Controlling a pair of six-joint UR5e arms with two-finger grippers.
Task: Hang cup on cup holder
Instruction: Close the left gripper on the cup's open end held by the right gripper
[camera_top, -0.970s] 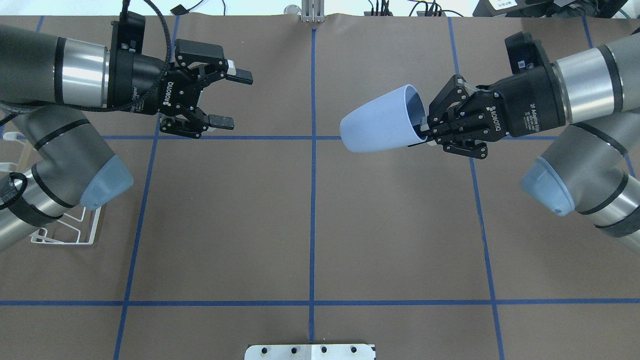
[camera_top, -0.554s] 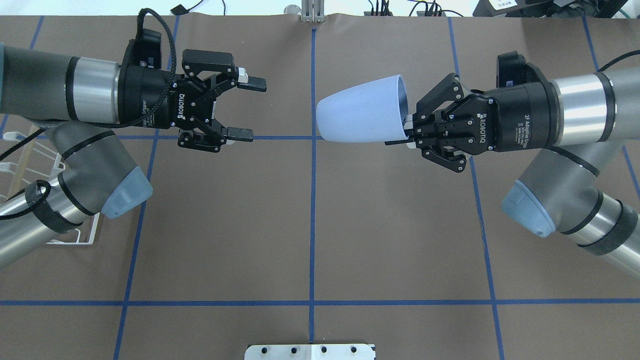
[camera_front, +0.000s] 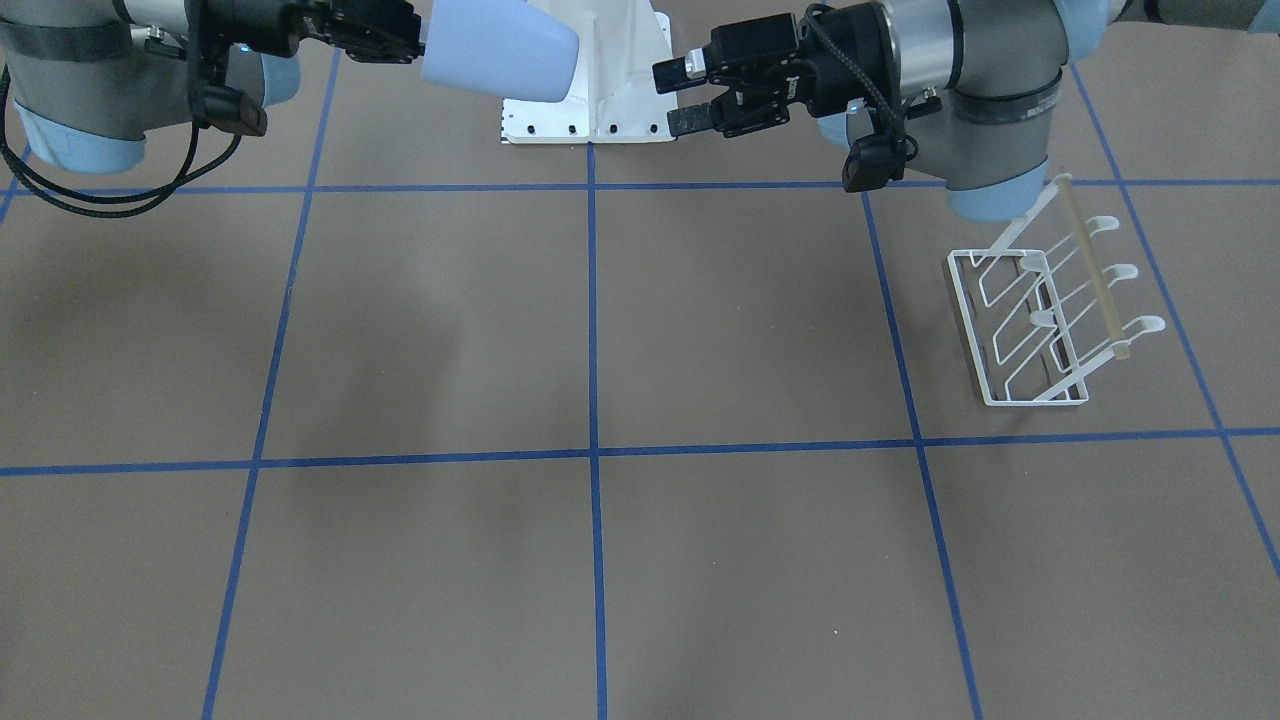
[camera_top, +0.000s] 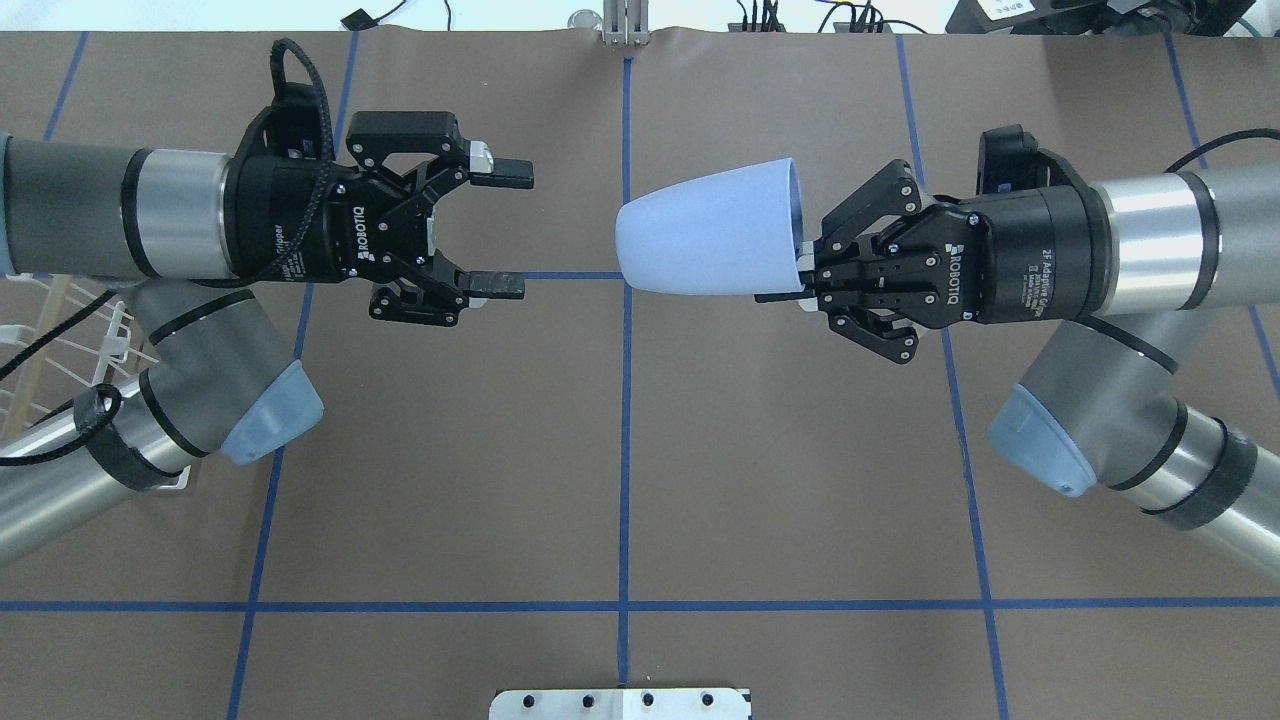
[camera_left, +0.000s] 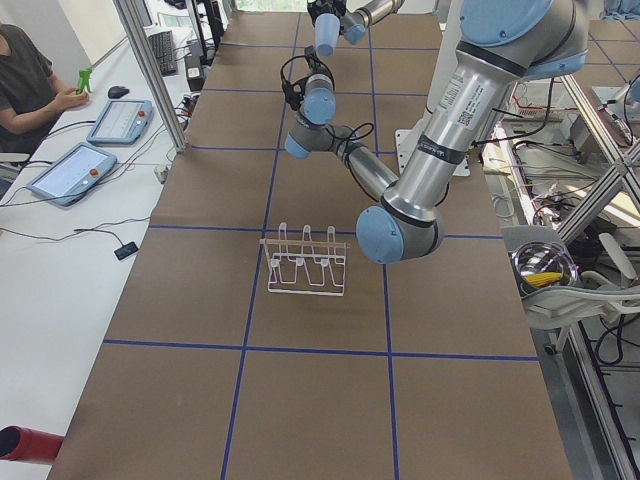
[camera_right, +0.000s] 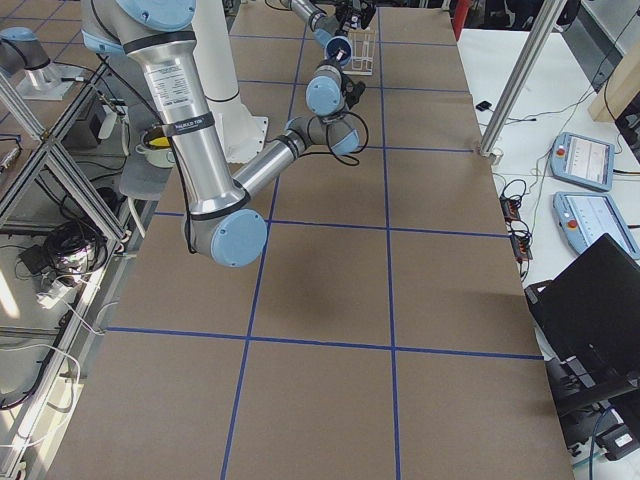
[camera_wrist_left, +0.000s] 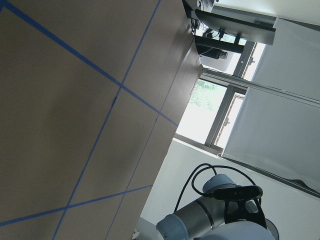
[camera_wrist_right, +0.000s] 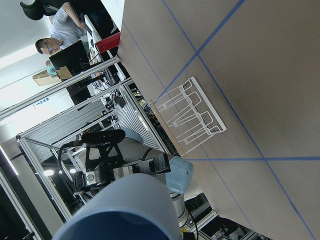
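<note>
The pale blue cup (camera_top: 705, 238) is held in the air on its side, base toward the table's middle. My right gripper (camera_top: 805, 272) is shut on its rim, one finger inside. The cup also shows in the front view (camera_front: 495, 48) and the right wrist view (camera_wrist_right: 125, 210). My left gripper (camera_top: 510, 230) is open and empty, jaws facing the cup's base across a gap of roughly a hand's width; it also shows in the front view (camera_front: 678, 97). The white wire cup holder (camera_front: 1040, 320) stands empty on the table at the robot's left, mostly hidden under the left arm in the overhead view (camera_top: 105, 335).
A white metal base plate (camera_top: 620, 703) sits at the table's near edge. Blue tape lines grid the brown table. An operator (camera_left: 30, 70) and tablets (camera_left: 75, 170) are beside the table's far side. A steel bowl (camera_left: 545, 268) sits off the table behind the robot.
My right gripper has carried the cup left toward the table's middle and levelled it. My left gripper has moved right and squared up to face the cup's base, still open.
</note>
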